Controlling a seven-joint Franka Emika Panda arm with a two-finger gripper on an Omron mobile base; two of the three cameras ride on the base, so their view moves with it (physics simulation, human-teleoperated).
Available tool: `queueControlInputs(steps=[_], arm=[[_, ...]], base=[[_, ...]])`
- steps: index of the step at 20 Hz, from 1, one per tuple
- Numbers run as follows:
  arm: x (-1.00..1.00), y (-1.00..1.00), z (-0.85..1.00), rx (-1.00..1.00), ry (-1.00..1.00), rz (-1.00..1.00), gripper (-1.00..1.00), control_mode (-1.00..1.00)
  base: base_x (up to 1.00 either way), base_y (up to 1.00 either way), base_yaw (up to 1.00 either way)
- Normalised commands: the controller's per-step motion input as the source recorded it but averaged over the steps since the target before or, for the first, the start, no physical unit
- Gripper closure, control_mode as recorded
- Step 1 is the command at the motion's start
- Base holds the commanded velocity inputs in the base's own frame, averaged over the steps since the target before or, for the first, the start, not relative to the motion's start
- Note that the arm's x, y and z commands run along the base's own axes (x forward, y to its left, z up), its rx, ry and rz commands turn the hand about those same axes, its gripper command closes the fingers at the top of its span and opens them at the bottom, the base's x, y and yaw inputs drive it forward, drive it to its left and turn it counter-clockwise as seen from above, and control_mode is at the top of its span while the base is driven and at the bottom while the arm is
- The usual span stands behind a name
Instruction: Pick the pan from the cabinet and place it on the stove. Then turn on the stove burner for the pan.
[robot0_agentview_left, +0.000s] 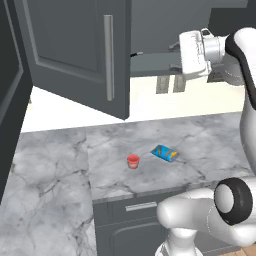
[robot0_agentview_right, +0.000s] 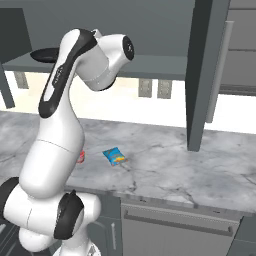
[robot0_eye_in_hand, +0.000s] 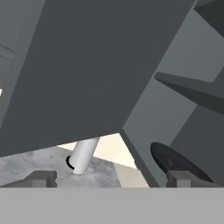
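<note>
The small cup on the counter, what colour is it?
Red; the cup shows best in the left base view.

The pan (robot0_eye_in_hand: 179, 164), just beyond the right jaw, is partly covered by that fingertip (robot0_eye_in_hand: 186, 178); its handle cannot be made out. In the right base view the arm hides most of the pan (robot0_agentview_right: 44, 54).
</note>
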Motion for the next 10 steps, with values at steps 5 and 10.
queueControlInputs(steps=[5, 10], arm=[[0.52, 0.0, -0.04, -0.03, 0.0, 0.0, -1.0, -1.0], [0.42, 0.0, -0.1, 0.0, 0.01, 0.0, -1.0, -1.0]], base=[[0.0, 0.0, 0.0], [0.0, 0.0, 0.0]])
